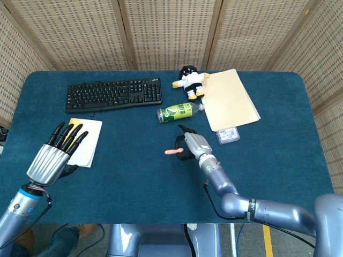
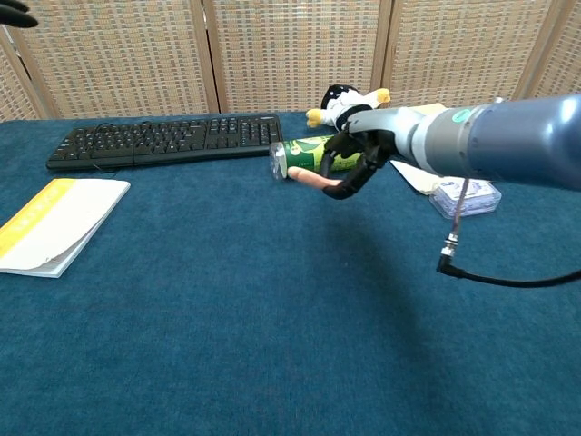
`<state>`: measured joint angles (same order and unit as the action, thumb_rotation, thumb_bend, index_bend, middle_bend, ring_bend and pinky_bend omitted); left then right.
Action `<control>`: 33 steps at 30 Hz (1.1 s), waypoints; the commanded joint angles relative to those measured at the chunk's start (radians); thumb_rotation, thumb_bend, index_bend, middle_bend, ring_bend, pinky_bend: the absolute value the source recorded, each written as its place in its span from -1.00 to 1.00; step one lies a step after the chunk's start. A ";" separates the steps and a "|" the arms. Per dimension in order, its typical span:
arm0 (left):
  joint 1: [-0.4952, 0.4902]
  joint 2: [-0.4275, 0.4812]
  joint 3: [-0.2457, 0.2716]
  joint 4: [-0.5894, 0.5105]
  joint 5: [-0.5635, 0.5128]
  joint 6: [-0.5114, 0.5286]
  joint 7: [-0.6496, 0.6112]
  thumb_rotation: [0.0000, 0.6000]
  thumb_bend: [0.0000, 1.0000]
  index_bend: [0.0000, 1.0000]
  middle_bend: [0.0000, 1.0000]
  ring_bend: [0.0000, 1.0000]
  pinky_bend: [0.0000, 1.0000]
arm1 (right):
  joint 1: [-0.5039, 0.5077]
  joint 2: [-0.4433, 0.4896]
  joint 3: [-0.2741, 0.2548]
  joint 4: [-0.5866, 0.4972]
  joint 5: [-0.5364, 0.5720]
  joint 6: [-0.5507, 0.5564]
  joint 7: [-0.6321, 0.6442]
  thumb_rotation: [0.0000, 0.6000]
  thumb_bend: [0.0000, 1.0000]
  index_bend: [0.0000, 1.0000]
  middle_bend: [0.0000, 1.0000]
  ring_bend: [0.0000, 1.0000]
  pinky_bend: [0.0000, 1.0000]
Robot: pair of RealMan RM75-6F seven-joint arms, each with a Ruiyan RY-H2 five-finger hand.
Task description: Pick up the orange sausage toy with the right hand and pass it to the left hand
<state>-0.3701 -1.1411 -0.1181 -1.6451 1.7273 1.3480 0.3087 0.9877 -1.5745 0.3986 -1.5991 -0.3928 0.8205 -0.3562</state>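
The orange sausage toy [image 1: 172, 152] [image 2: 307, 178] is held up off the blue table, pinched in my right hand [image 1: 192, 144] [image 2: 356, 156] with its free end pointing left. That hand hangs over the table's middle, in front of the green bottle. My left hand [image 1: 52, 158] is raised at the lower left, fingers spread apart, holding nothing. A wide gap of table separates the two hands. In the chest view only a dark fingertip [image 2: 13, 13] of the left hand shows at the top-left corner.
A green bottle [image 1: 178, 112] lies behind the right hand. A black keyboard [image 1: 114, 93] sits at the back left, a yellow-and-white booklet [image 1: 79, 141] by the left hand. A plush toy [image 1: 189, 81], a manila folder [image 1: 229, 98] and a small clear box [image 1: 227, 135] lie at the right.
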 commanded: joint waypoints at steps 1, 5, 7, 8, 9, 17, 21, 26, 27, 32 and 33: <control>-0.073 -0.003 -0.020 0.010 0.026 -0.070 -0.012 1.00 -1.00 -0.80 -1.00 -1.00 -1.00 | 0.085 -0.033 0.037 -0.019 0.100 0.028 -0.027 1.00 0.17 0.35 -0.80 -1.00 -1.00; -0.127 -0.037 -0.023 0.021 0.027 -0.128 -0.013 1.00 -0.97 -0.69 -1.00 -1.00 -1.00 | 0.126 -0.053 0.037 -0.016 0.138 0.042 -0.034 1.00 0.18 0.35 -0.80 -1.00 -1.00; -0.149 -0.061 -0.024 0.030 0.026 -0.145 -0.012 1.00 -0.93 -0.66 -1.00 -1.00 -1.00 | 0.138 -0.062 0.033 -0.012 0.149 0.050 -0.033 1.00 0.19 0.35 -0.80 -1.00 -1.00; -0.153 -0.068 -0.024 0.033 0.025 -0.147 -0.011 1.00 -0.90 -0.64 -1.00 -1.00 -1.00 | 0.141 -0.064 0.031 -0.010 0.151 0.053 -0.033 1.00 0.20 0.35 -0.80 -1.00 -1.00; -0.160 -0.079 -0.025 0.038 0.025 -0.150 -0.009 1.00 -0.88 -0.62 -1.00 -1.00 -1.00 | 0.144 -0.067 0.029 -0.007 0.155 0.056 -0.033 1.00 0.20 0.35 -0.80 -1.00 -1.00; -0.205 -0.179 -0.028 0.084 0.024 -0.155 -0.008 1.00 -0.66 -0.35 -1.00 -1.00 -1.00 | 0.150 -0.074 0.019 0.005 0.164 0.054 -0.013 1.00 0.20 0.35 -0.79 -1.00 -1.00; -0.221 -0.221 -0.029 0.107 0.022 -0.156 -0.001 1.00 -0.52 -0.27 -1.00 -1.00 -1.00 | 0.150 -0.072 0.016 0.007 0.163 0.052 -0.005 1.00 0.20 0.35 -0.79 -1.00 -1.00; -0.267 -0.331 -0.043 0.161 -0.017 -0.200 0.034 1.00 -0.44 -0.23 -1.00 -1.00 -1.00 | 0.144 -0.062 0.014 -0.001 0.154 0.048 0.015 1.00 0.21 0.35 -0.79 -1.00 -1.00; -0.273 -0.346 -0.045 0.170 -0.024 -0.205 0.040 1.00 -0.42 -0.23 -1.00 -1.00 -1.00 | 0.143 -0.060 0.011 -0.002 0.152 0.048 0.017 1.00 0.21 0.35 -0.79 -1.00 -1.00; -0.303 -0.412 -0.053 0.215 -0.065 -0.235 0.063 1.00 -0.40 -0.17 -1.00 -1.00 -1.00 | 0.142 -0.049 0.002 -0.004 0.146 0.040 0.026 1.00 0.21 0.35 -0.79 -1.00 -1.00; -0.306 -0.419 -0.054 0.220 -0.068 -0.235 0.063 1.00 -0.39 -0.17 -1.00 -1.00 -1.00 | 0.142 -0.048 0.001 -0.003 0.145 0.039 0.028 1.00 0.21 0.35 -0.79 -1.00 -1.00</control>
<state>-0.6675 -1.5483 -0.1680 -1.4339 1.6684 1.1194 0.3665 1.1294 -1.6231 0.3997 -1.6020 -0.2476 0.8597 -0.3283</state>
